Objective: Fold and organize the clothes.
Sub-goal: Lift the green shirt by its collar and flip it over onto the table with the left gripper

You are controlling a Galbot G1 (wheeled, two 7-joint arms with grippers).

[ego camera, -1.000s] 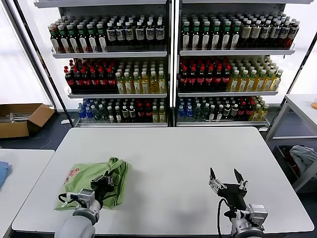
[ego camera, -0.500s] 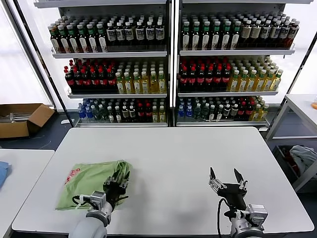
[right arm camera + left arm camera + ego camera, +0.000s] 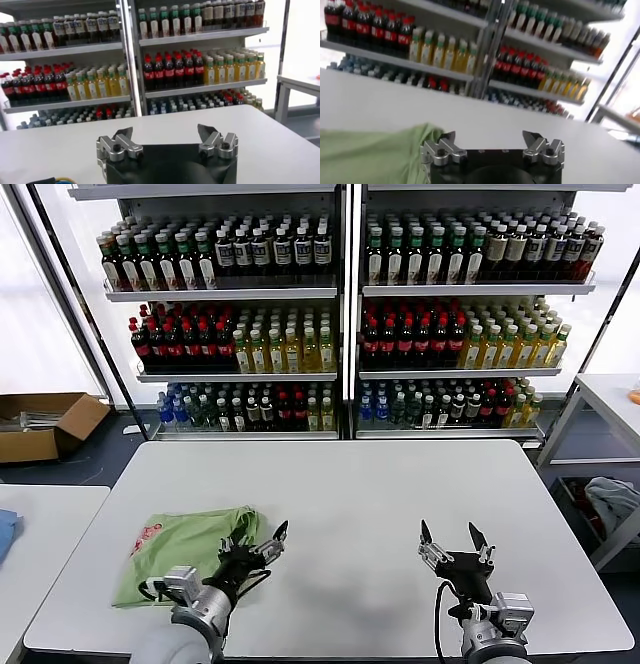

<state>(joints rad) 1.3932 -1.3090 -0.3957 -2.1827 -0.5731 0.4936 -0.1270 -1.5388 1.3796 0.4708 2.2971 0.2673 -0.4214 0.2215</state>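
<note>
Folded green shirt (image 3: 185,549) lying left of the left gripper (image 3: 262,541), long axis left-right, just beside its spread jaws; right gripper (image 3: 447,541) well apart, jaws spread too.

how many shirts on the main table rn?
1. A light green shirt lies folded at the table's front left, beside the open left gripper. More layers could be hidden in the fold. Right gripper waits open at the front right.

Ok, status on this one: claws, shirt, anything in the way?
Left claw open, beside shirt. Right claw open, idle over table. Shirt folded, lying flat. Nothing in the way.
</note>
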